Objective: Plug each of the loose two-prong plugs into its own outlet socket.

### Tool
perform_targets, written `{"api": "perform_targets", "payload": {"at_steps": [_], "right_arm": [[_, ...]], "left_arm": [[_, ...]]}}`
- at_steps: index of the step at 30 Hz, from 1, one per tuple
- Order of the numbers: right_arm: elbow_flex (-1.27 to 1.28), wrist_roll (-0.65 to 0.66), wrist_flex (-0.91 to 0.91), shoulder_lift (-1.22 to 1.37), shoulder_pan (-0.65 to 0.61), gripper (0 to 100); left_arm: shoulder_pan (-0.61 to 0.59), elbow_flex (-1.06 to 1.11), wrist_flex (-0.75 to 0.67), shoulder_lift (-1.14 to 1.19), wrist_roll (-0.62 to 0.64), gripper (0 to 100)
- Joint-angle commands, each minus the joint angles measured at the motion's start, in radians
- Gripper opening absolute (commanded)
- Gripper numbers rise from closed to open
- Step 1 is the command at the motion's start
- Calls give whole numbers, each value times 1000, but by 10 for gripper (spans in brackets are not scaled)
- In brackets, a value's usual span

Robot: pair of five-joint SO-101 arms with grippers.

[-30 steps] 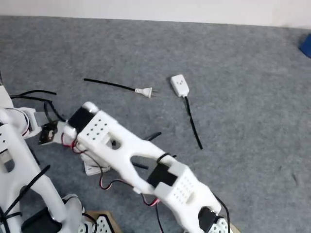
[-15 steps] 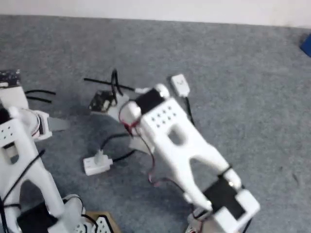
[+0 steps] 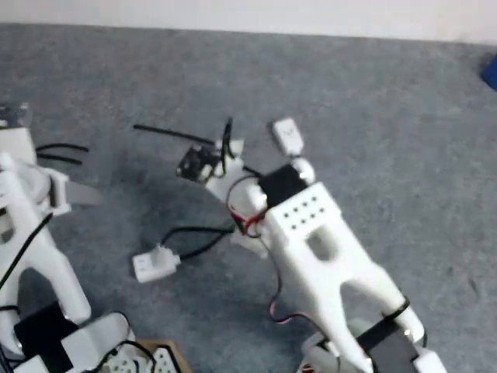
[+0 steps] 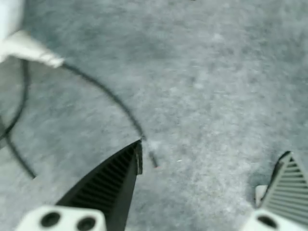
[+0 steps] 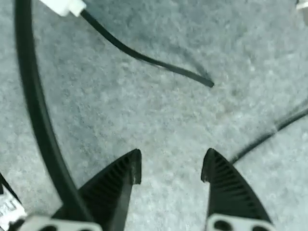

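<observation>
A loose white two-prong plug (image 3: 235, 145) with a black cord lies at the far middle of the grey carpet. A white outlet socket (image 3: 286, 135) lies just to its right. My right gripper (image 3: 213, 167) hangs over bare carpet in front of that plug. In the right wrist view the right gripper (image 5: 171, 159) is open over bare carpet, with a black cord (image 5: 144, 57) beyond the fingertips. A second socket (image 3: 151, 264) with a plug seated in it lies front left. My left gripper (image 4: 211, 154) is open above carpet near a black cord end (image 4: 153, 160).
The carpet runs to a pale wall at the back. A blue object (image 3: 489, 74) sits at the far right edge. Loose black cords (image 3: 58, 149) trail at the left by the left arm (image 3: 31, 233). A tan board corner (image 3: 167, 350) shows at the front.
My right arm swung from the front-left socket to the right, ending over the carpet in front of the loose plug. The joined socket and plug, earlier partly covered by the arm, now show in full. The left arm shifted slightly.
</observation>
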Motion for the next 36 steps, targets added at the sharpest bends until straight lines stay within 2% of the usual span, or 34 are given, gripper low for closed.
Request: {"api": "perform_targets", "payload": {"at_steps": [1, 4, 7, 12, 15, 20, 24, 28, 30, 36], "right_arm": [[-2, -46, -65, 13, -116, 201], [-15, -75, -114, 53, -199, 201], [-74, -117, -145, 116, -239, 201], [-179, -118, -82, 223, -229, 201], [-239, -104, 8, 240, -170, 201], [-426, 6, 269, 240, 13, 201], [-498, 78, 271, 200, 114, 201], [-466, 112, 271, 194, 97, 198], [-464, 169, 268, 196, 73, 198], [-538, 244, 268, 194, -85, 198]], "left_arm": [[-143, -157, 37, -2, 26, 407], [-249, -214, 35, -2, 38, 407], [-337, -211, -25, -2, 40, 407], [-367, -191, -40, -2, 14, 407], [-367, -189, -41, -2, 5, 407], [-366, -186, -41, -2, 3, 407], [-334, -179, -41, -1, 3, 407], [-292, -150, -71, -1, 3, 407], [-289, -134, -86, 18, 3, 407], [-269, -214, -77, 223, -2, 407]]}}
